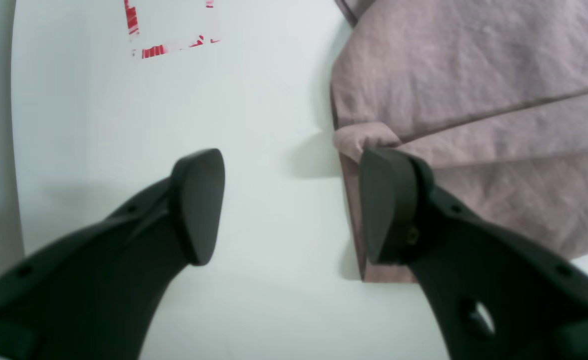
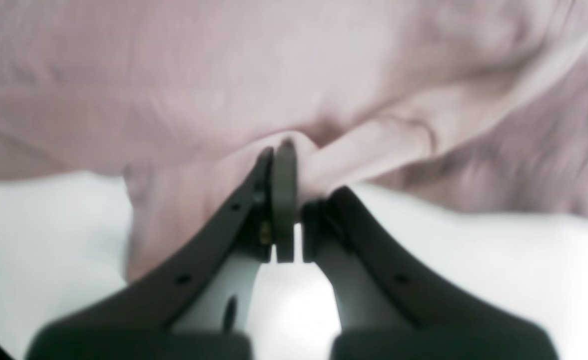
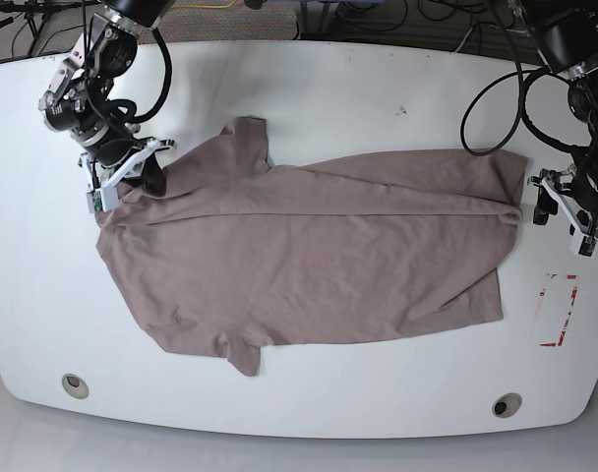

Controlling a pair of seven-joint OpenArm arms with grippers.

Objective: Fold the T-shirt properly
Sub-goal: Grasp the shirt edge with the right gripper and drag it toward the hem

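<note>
My right gripper (image 2: 301,200) is clamped on the T-shirt's (image 3: 309,261) gathered edge, likely to draw the fold across; left fingers (image 1: 391,205) spread beside the fabric, likely awaiting a regrip.

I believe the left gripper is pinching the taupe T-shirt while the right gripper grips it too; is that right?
Not quite: the left gripper is open beside the taupe T-shirt, as the left wrist view shows. The right gripper does grip it.

Probably a lab or robot workspace: white tabletop (image 3: 43,295), loose black cables (image 3: 397,20), red-marked tape outline (image 3: 572,307).
</note>
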